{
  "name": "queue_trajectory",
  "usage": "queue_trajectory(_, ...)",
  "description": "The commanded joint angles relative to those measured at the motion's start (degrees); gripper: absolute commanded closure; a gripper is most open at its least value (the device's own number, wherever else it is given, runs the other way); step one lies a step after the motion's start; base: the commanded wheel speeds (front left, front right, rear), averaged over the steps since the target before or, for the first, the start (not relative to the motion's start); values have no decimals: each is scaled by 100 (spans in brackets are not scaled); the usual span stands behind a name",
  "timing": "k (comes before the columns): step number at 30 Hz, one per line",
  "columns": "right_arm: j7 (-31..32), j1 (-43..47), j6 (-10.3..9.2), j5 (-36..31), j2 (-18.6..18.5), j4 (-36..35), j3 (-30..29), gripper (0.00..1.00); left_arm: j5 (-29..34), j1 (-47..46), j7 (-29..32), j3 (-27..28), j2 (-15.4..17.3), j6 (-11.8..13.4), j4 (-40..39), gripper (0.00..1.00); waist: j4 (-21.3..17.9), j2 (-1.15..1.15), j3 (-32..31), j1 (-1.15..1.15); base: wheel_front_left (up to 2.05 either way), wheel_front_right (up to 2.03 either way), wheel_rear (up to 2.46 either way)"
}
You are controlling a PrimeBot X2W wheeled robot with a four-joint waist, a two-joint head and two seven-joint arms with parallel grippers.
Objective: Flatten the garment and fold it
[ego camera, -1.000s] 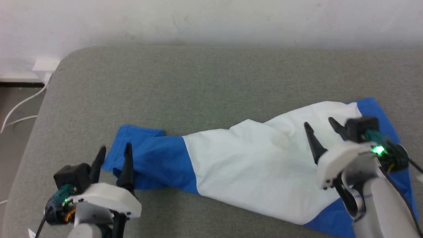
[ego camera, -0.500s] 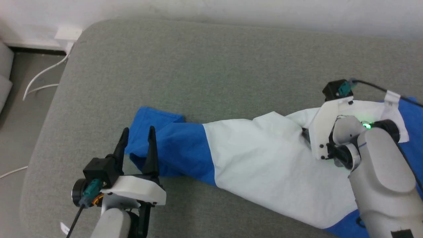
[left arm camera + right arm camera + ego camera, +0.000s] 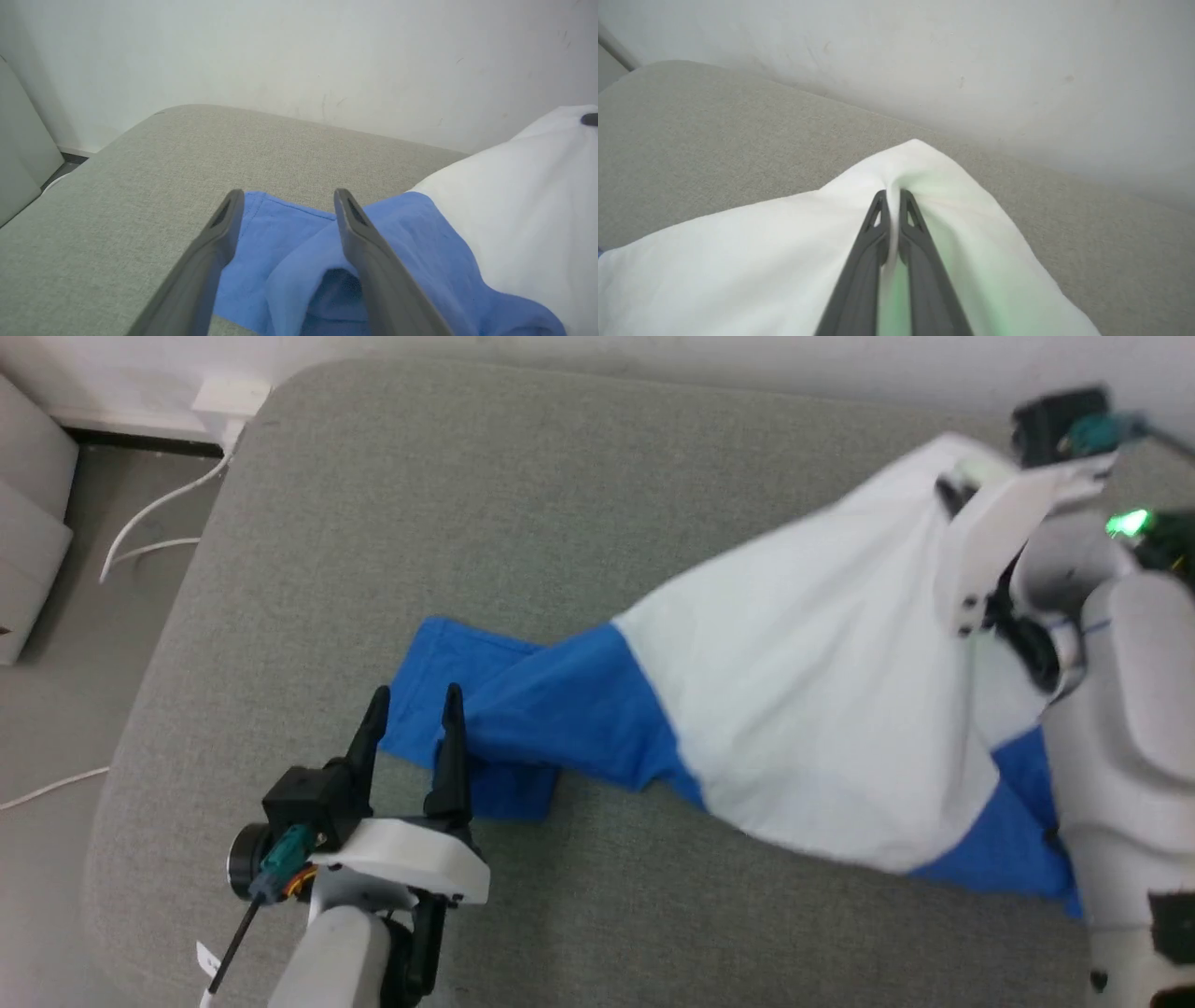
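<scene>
Right gripper (image 3: pixel 889 198) pinching the T-shirt's (image 3: pixel 822 691) white fabric, holding it raised near the grey cushion's (image 3: pixel 467 504) far right edge, left gripper (image 3: pixel 415 700) hovering, fingers apart, over the blue sleeve toward the left edge

A grey padded bench (image 3: pixel 579 495) covered in woven fabric, with a rounded corner at its far left (the robot's left), runs up to a pale wall (image 3: pixel 327 56). On it lies a soft cotton T-shirt with a white body and bright blue sleeves (image 3: pixel 803 691), stretched slantwise across the cover. One blue end rests flat near the front left, partly doubled over itself. The white body rises off the fabric toward the far right, and more blue rests near the right front.
</scene>
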Motion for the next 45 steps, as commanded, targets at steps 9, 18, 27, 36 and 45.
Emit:
queue_trajectory(9,-856,-1193,-4,-1006,-254,748,-1024,100,-58,-465,-91,-240,-170,-150,130,0,404,0,547,0,0,0,0)
queue_trajectory(18,-1367,-1486,-4,-1512,-108,1668,-1467,0,-52,-656,-125,-335,-239,-185,281,0,367,0,654,0,0,0,0)
queue_trajectory(27,-2714,-507,-4,-614,8,1191,-355,0,31,-497,-132,-294,-96,-198,367,0,-232,0,-13,0,0,0,0)
queue_trajectory(36,-3518,1877,-4,186,65,-921,29,0,78,-288,161,-504,43,-267,258,0,-907,0,-617,0,0,0,0)
queue_trajectory(45,-3012,3670,-4,331,353,-2260,-495,0,169,-429,603,-1021,1,-535,316,0,-1341,0,-718,0,0,0,0)
